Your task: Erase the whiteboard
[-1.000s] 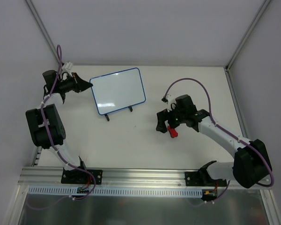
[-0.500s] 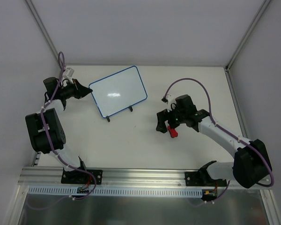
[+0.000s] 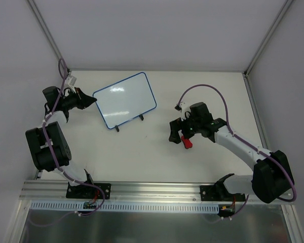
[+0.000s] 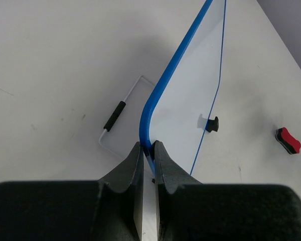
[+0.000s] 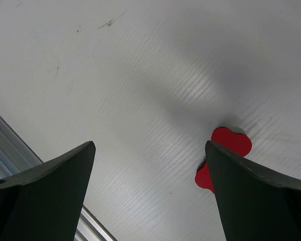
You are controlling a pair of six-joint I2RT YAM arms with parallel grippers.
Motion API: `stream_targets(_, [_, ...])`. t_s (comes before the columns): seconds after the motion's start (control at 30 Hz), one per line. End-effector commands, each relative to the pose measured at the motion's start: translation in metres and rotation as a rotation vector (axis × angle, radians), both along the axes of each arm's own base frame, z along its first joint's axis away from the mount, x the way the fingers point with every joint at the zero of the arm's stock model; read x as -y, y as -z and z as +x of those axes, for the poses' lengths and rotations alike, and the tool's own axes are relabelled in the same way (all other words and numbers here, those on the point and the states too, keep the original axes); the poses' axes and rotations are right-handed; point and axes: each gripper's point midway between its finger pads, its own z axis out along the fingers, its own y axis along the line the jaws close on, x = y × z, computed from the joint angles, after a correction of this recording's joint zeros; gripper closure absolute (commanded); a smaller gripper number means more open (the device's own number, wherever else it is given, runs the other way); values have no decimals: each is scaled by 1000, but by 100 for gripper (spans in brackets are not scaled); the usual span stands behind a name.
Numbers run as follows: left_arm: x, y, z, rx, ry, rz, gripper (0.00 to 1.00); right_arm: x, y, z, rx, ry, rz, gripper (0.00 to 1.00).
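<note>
The whiteboard [image 3: 125,100] is a white rectangle with a blue rim and two black clip feet, and it sits tilted at the back left of the table. My left gripper [image 3: 92,98] is shut on the rim at its left corner. In the left wrist view the blue rim of the whiteboard [image 4: 190,95] runs up from between the pinched jaws of the left gripper [image 4: 148,148]. A red bone-shaped eraser [image 3: 187,143] lies on the table at the right. My right gripper [image 3: 176,133] hangs open just beside the eraser [image 5: 231,142], which shows partly behind the right finger [image 5: 251,196].
The same eraser [image 4: 288,140] lies far right in the left wrist view. A purple cable [image 3: 207,87] loops over the right arm, ending in a small black plug [image 3: 177,107]. An aluminium rail [image 3: 157,188] runs along the near edge. Frame posts and walls enclose the table.
The left gripper has pulled the whiteboard's corner leftward, and the board has shifted left and turned slightly. The right arm and the eraser have not moved.
</note>
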Motion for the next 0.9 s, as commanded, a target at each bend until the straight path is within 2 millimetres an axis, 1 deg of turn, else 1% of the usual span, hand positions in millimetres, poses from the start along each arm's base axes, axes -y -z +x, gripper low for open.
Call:
stream_targets(0.0, [-13,-15,0,122,-29,117,100,-4,-12,5,36,-19,9,3])
stream_targets(0.13, [-17,-7,-9,96,-53,120,100,-4,-12,6,43,-20,7,3])
stream_targets(0.3, [-28,-9,-13,95,-85,128,100,-3,-10,5,39,-23,6,3])
stream_targets(0.43, [-29,-9,-16,82,-90,130,100,-4,-10,4,41,-25,8,3])
stream_targets(0.5, [-29,-7,-18,76,-90,131,96,-4,-10,4,43,-26,11,3])
stream_targets(0.57, [-30,-3,-21,60,-107,134,90,-3,-10,4,46,-24,10,3])
stream_targets(0.63, [-30,-4,-22,61,-109,138,86,-3,-11,5,51,-22,12,3])
stream_targets(0.73, [-34,-1,-23,44,-142,153,79,-3,-13,5,58,-20,16,3])
stream_targets(0.8, [-37,-2,-23,38,-159,158,69,-3,-15,6,65,-17,19,3])
stream_targets(0.87, [-37,-3,-24,36,-164,159,64,-3,-15,5,70,-18,21,3])
